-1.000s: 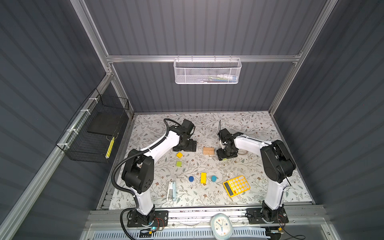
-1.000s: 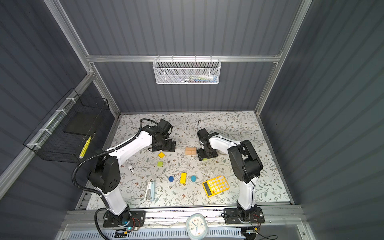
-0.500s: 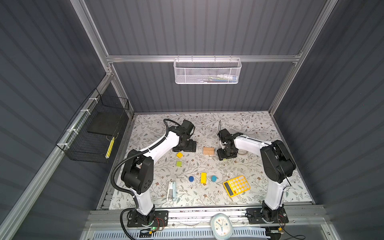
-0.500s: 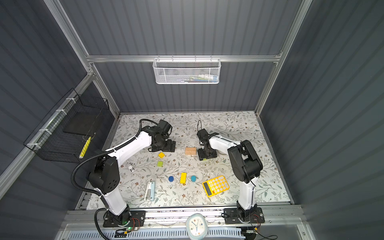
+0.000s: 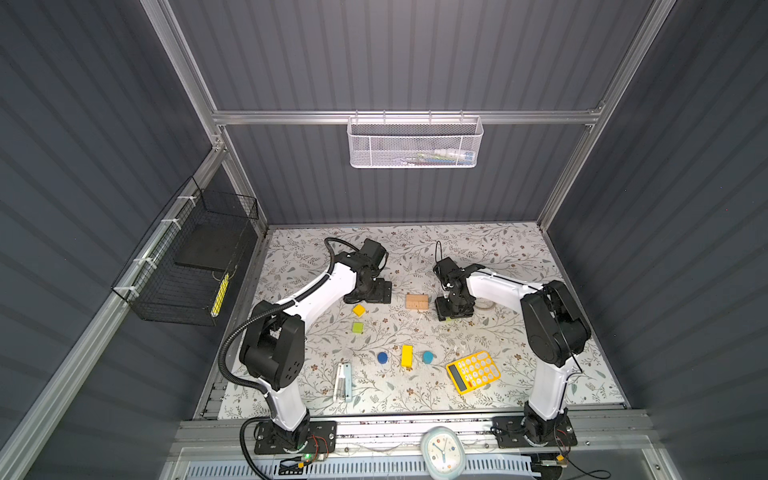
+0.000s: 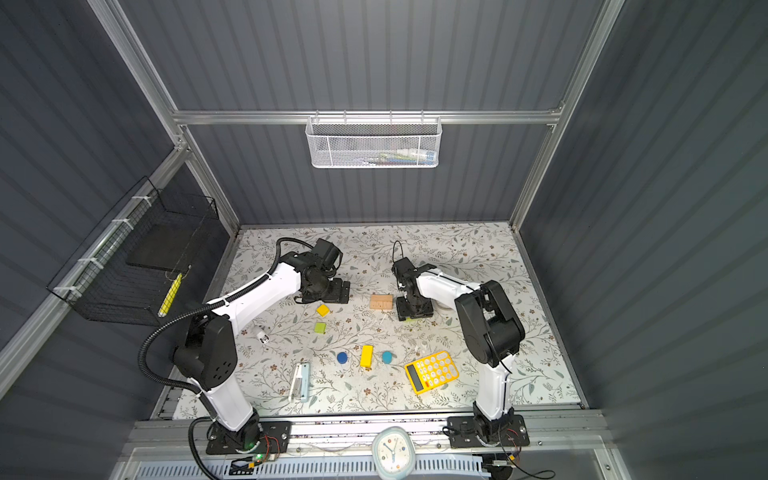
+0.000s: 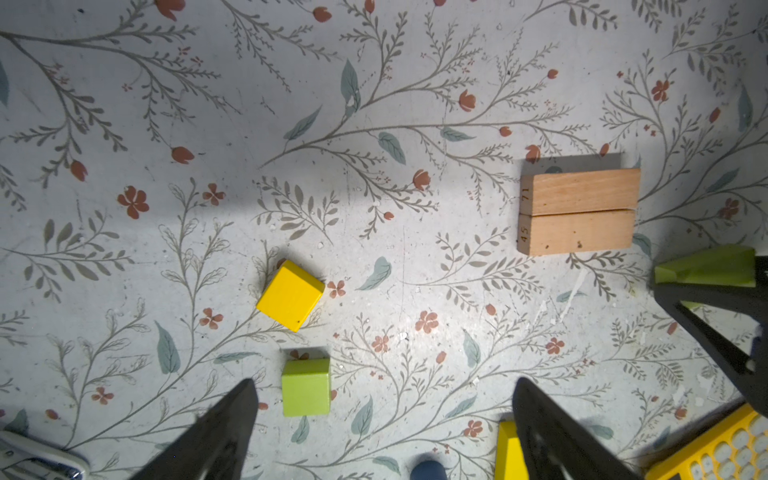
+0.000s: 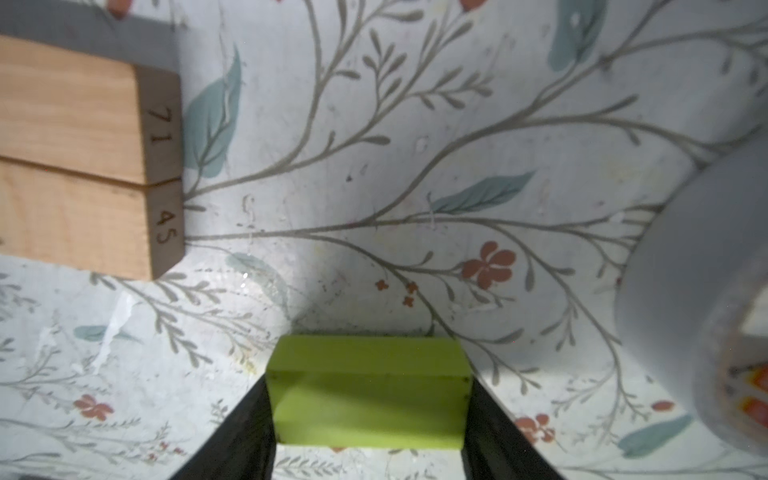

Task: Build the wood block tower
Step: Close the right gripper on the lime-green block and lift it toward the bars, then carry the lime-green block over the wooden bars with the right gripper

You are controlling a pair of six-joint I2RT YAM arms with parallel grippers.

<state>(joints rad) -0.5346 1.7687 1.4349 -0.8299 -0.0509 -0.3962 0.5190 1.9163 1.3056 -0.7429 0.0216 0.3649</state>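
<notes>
One smooth lime-green bar [image 8: 365, 361] sits pinched by the right gripper [image 8: 369, 399]; left gripper [image 7: 383, 386] gapes wide.

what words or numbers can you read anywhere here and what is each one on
"71": on the end face of one tan wooden bar.
"45": on the end face of the other tan wooden bar, which lies against the first.
Yellow calculator: key markings too small to read.
Clock: dial too small to read.
White mesh basket: labels on the items inside are blurred.
Tape roll: print inside the core is blurred.
</notes>
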